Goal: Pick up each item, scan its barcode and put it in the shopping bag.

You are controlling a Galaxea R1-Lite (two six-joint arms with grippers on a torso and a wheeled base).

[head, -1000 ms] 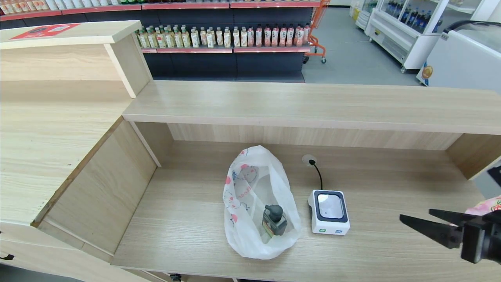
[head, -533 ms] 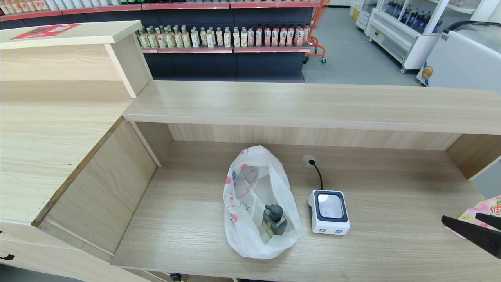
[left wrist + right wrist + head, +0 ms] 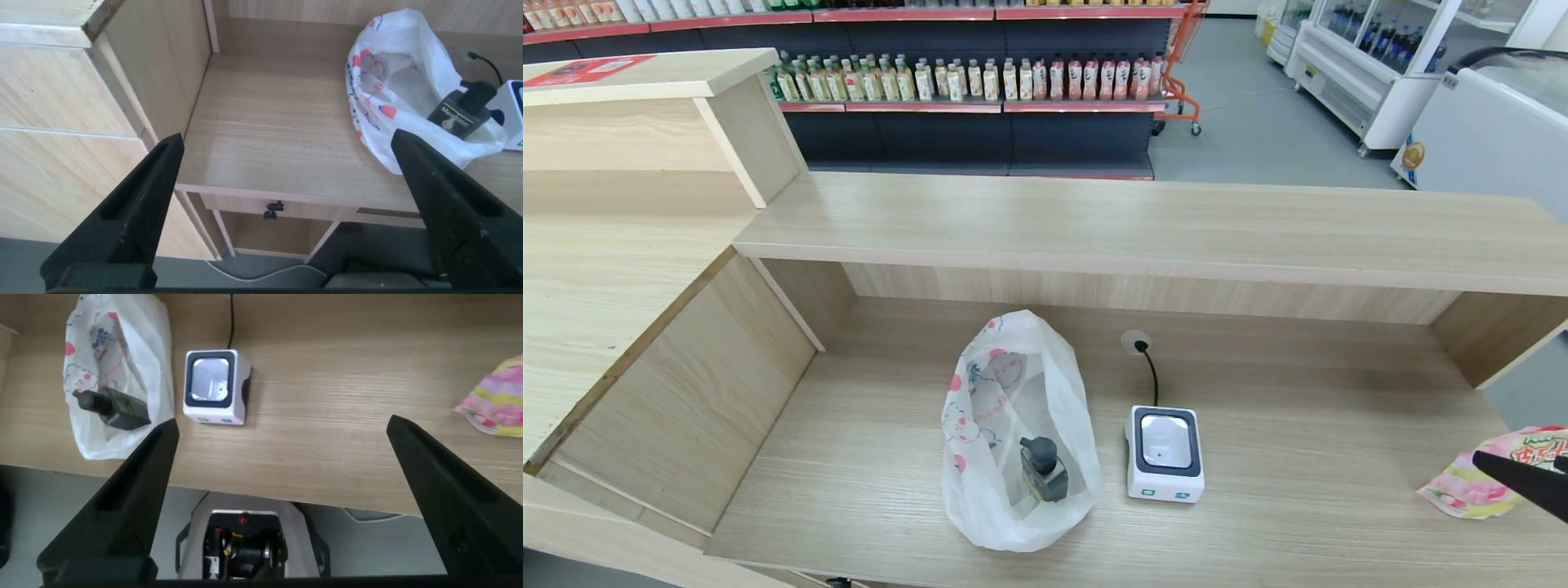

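Right gripper [image 3: 282, 429]: my jaws are spread wide and hold nothing. One finger shows at the lower right edge of the head frame, crossing in front of the pink snack pouch [image 3: 1462, 490] on the counter [image 3: 1298, 425]. Left gripper [image 3: 288, 139]: also wide open and empty. Shopping bag [image 3: 1005, 408]: white with red cartoon prints, lower centre, mouth open. A dark bottle [image 3: 1043, 469] sits inside, its label too small to read. Scanner [image 3: 1165, 453]: just right of the bag, with two small stickers [image 3: 1165, 492] on its front edge. The pouch lettering is not legible.
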